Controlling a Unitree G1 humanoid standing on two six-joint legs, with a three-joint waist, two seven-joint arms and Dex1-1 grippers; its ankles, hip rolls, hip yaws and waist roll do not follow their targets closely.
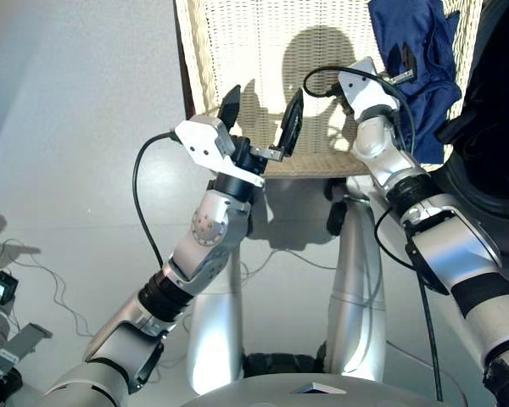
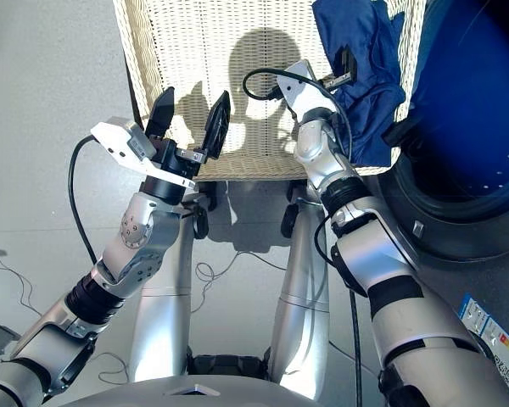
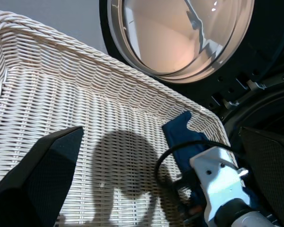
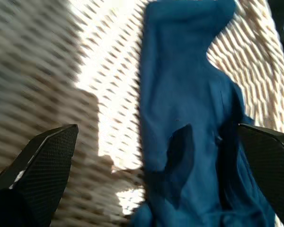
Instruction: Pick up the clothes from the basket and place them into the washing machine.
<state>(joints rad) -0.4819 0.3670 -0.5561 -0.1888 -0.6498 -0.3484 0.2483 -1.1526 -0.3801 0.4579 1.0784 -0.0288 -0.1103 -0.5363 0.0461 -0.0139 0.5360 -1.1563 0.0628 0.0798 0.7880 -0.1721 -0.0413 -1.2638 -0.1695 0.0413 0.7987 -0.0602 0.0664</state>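
Your right gripper (image 4: 151, 142) hung spread apart above the blue garment (image 4: 189, 109) at the basket's (image 1: 263, 51) right; left gripper (image 1: 261, 108) gaped empty.

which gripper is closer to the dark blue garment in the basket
Right. The right gripper hangs open directly over the dark blue garment at the basket's right side. The left gripper, also open, sits over bare wicker near the basket's front rim, well off to the garment's left.
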